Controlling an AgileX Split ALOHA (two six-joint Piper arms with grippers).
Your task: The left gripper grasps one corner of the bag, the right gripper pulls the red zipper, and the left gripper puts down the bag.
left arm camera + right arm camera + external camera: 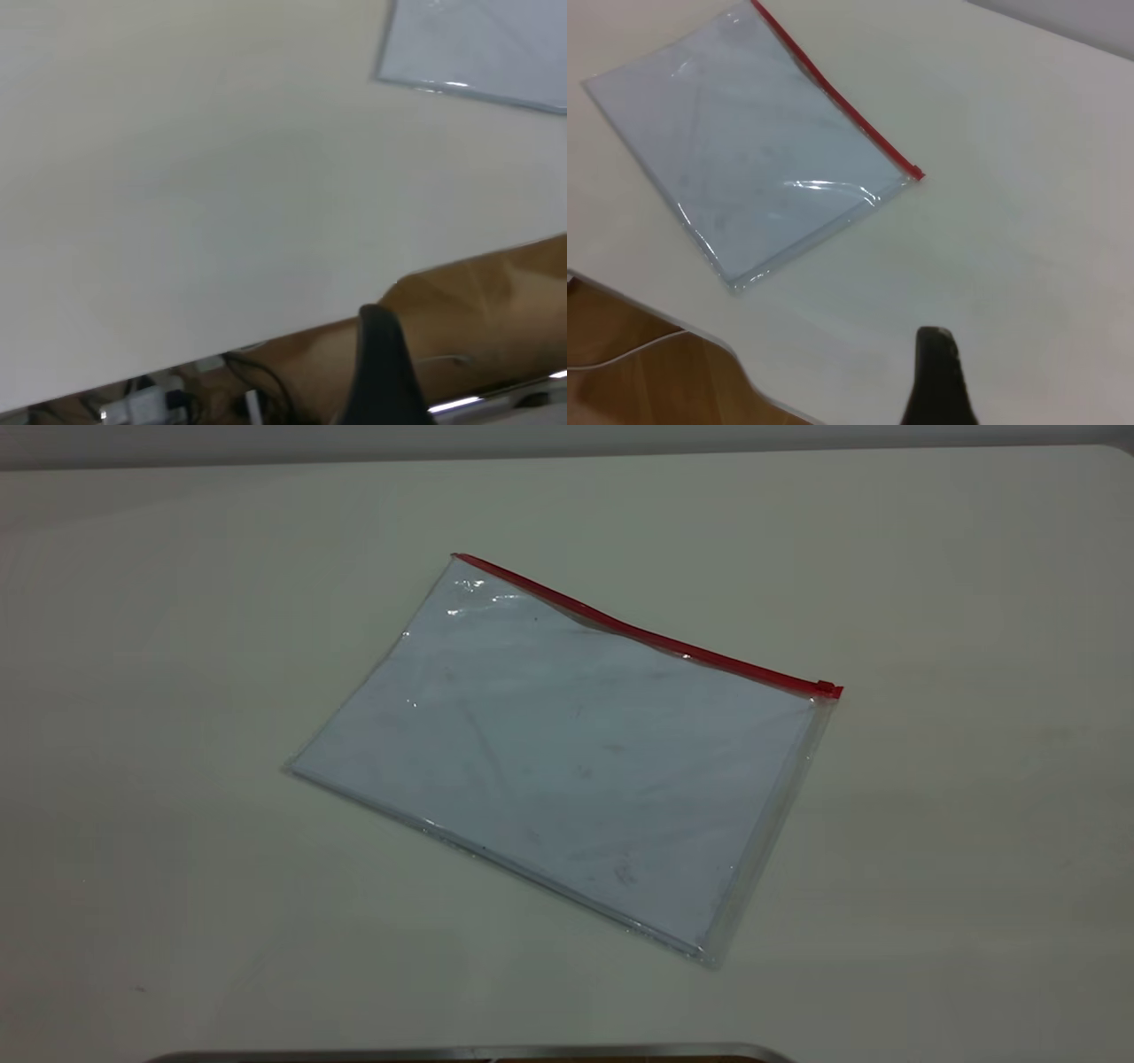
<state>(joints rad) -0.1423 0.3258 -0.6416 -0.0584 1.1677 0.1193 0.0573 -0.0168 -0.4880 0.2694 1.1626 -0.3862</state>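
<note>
Bag (pixel 567 771) lies flat, red zipper (pixel 647 636) closed

One dark fingertip of each hand shows, left hand (pixel 383 372) and right hand (pixel 939 376).

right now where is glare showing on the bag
Exterior view: small bright glints on the bag near the red zipper's left end. Right wrist view: a curved white streak low on the plastic. Left wrist view: a thin glint along its edge.
</note>
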